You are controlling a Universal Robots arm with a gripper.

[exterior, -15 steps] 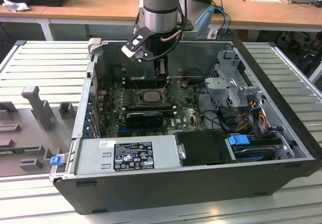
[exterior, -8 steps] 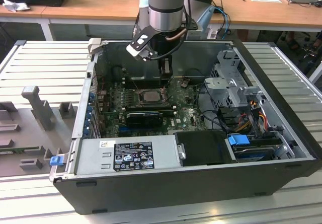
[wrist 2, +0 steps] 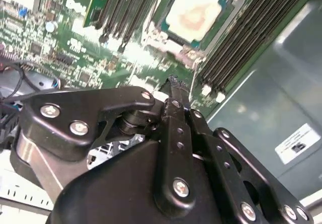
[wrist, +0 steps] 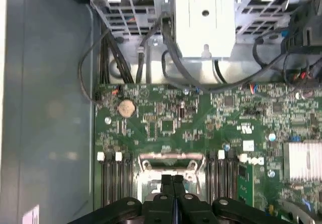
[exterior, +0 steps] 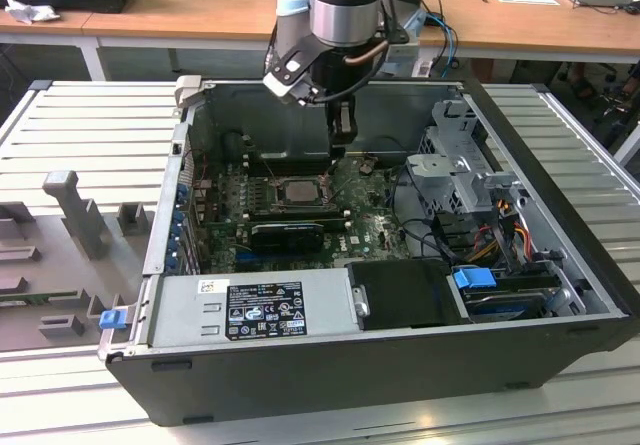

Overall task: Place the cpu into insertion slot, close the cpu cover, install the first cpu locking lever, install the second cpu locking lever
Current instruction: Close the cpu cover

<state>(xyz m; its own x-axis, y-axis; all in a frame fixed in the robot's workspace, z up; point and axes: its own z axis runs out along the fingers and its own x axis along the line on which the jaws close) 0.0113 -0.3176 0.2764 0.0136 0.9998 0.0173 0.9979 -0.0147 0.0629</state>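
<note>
Fingers (wrist: pixel 167 186) are hanging clenched on nothing close by the seated cpu (wrist 2: pixel 193 12), where a sideways drift risks scraping it or knocking it askew.

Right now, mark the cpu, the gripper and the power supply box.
cpu (wrist 2: pixel 193 12): second wrist view, centre of its pale top.
gripper (wrist: pixel 172 178): first wrist view, where the fingertips meet.
power supply box (exterior: pixel 325 305): exterior view, bare grey top beside its label.
</note>
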